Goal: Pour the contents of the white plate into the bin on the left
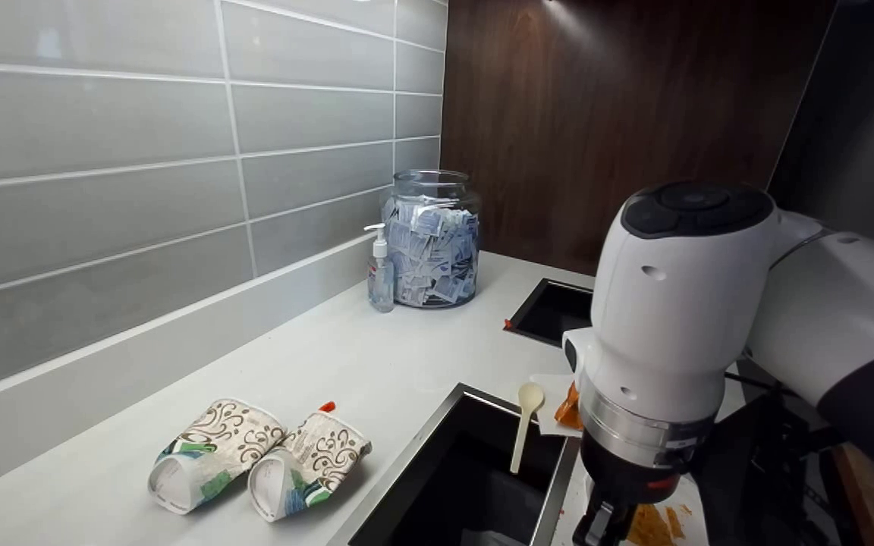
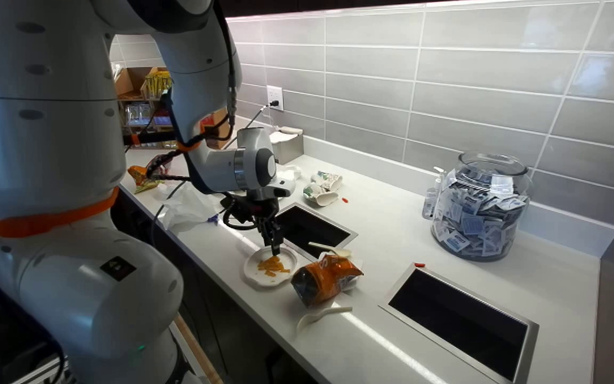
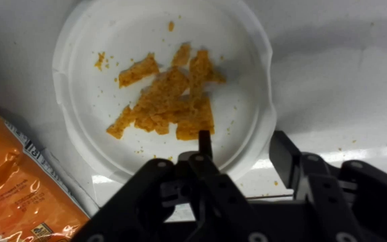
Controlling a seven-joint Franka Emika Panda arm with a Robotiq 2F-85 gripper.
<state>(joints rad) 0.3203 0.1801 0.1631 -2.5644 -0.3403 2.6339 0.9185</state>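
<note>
A round white plate (image 3: 244, 64) lies on the counter with broken orange chips (image 3: 166, 97) and crumbs on it. The plate (image 2: 252, 274) and chips (image 2: 273, 265) also show in an exterior view. My gripper (image 3: 240, 143) is open and empty at the plate's rim. One finger is over the plate's inside, the other just outside the rim; I cannot tell if they touch it. The gripper (image 2: 275, 246) points down in an exterior view. The left bin, a dark framed opening in the counter, shows in both exterior views (image 1: 460, 462) (image 2: 309, 226), right beside the plate.
An orange chip bag (image 2: 325, 277) lies beside the plate. A spoon (image 1: 522, 432) overhangs the left bin; another spoon (image 2: 320, 318) lies near the counter edge. Crumpled cups (image 1: 217, 447), a glass jar (image 1: 433, 250), a pump bottle (image 1: 381, 280) and a second bin (image 2: 461, 320) are around.
</note>
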